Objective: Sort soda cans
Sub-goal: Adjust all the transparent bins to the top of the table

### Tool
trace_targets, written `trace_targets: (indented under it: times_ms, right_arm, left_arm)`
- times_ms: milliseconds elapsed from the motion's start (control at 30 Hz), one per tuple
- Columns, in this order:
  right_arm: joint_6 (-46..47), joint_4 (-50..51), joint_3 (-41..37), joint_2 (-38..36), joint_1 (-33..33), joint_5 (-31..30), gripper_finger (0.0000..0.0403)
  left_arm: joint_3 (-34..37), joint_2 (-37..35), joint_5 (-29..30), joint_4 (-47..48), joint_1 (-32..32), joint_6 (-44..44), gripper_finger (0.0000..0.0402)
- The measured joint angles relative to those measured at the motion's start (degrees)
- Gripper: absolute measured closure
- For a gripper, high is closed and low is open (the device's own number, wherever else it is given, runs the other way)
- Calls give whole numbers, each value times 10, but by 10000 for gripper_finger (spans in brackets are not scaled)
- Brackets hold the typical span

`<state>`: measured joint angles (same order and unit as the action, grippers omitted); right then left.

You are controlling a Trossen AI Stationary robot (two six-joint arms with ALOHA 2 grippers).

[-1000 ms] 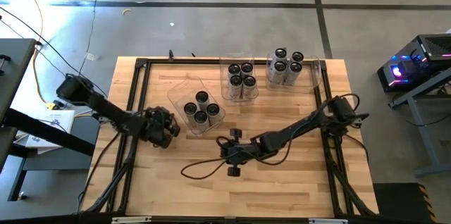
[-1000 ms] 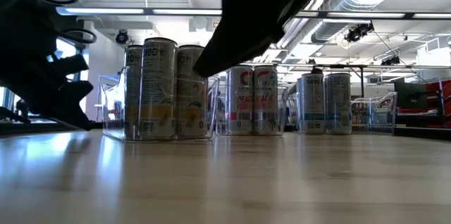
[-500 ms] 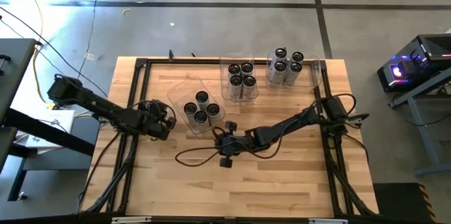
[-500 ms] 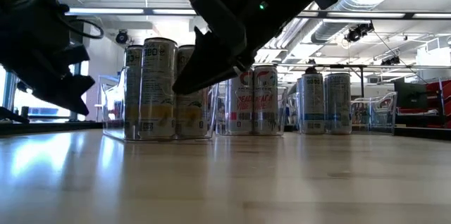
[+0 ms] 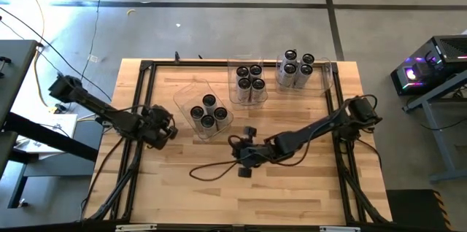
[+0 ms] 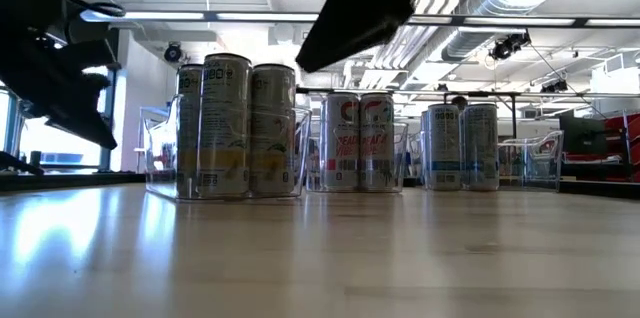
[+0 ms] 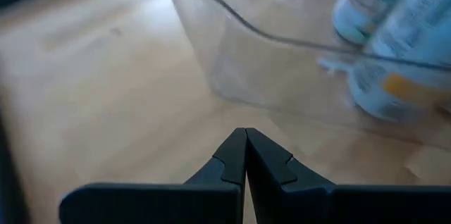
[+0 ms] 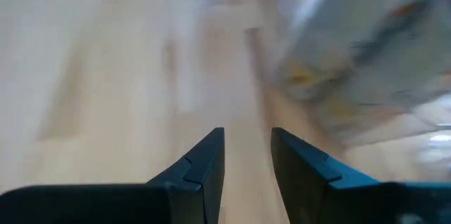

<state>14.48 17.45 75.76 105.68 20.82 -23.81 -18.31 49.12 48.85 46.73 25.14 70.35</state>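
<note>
The soda cans (image 5: pixel 207 112) all stand upright in three clear bins on the wooden table (image 5: pixel 292 195), four to a bin. One group sits in the tilted bin (image 5: pixel 191 93) nearest the table's middle, a second group (image 5: pixel 250 79) stands in the bin behind it toward the far edge, and a third group (image 5: pixel 295 68) fills the bin in the far right corner. In the low view the nearest cans (image 6: pixel 226 126) show silver sides with yellow print, the middle ones (image 6: pixel 358 143) carry red markings, and the farthest ones (image 6: pixel 462 146) have blue print. The left gripper (image 5: pixel 165 126) is just beside the near bin on its left side, above the table, its fingers (image 7: pixel 236 155) pressed together with nothing between them; its wrist view faces the clear wall of that bin (image 7: pixel 268 69) and the cans inside. The right gripper (image 5: pixel 244 152) is over the middle of the table, in front of the near bin and apart from it, its fingers (image 8: pixel 204 164) parted a little and holding nothing. A black cable (image 5: pixel 211 172) loops in the air past the right gripper.
</note>
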Motion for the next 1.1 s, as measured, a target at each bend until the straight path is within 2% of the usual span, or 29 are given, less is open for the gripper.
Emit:
trace_targets:
  times_ms: [67, 133, 233, 367, 467, 700, 900, 1100]
  right_arm:
    - [2, 2, -2, -1, 4, 60, 293]
    - [1, -25, -13, 4, 8, 90, 293]
    - [-4, -80, -30, 17, 6, 90, 293]
    - [-1, -108, -36, 32, 1, 26, 293]
    - [0, -116, -36, 33, 2, -3, 293]
    - [4, -113, -36, 33, 2, -4, 293]
    - [-3, -118, -35, 36, -5, -8, 293]
    - [-23, -164, -35, 73, -24, -48, 293]
  left_arm:
    - [0, 4, -17, -1, 18, 28, 401]
    - [1, 12, -24, -7, 35, 49, 401]
    - [15, 33, -18, -60, 47, 59, 401]
    - [51, 69, 33, -188, 29, 33, 401]
    - [70, 97, 55, -272, -11, -8, 401]
    - [81, 142, 51, -419, -131, -158, 401]
    - [81, 162, 24, -522, -229, -291, 401]
    - [80, 192, 11, -670, -296, -391, 401]
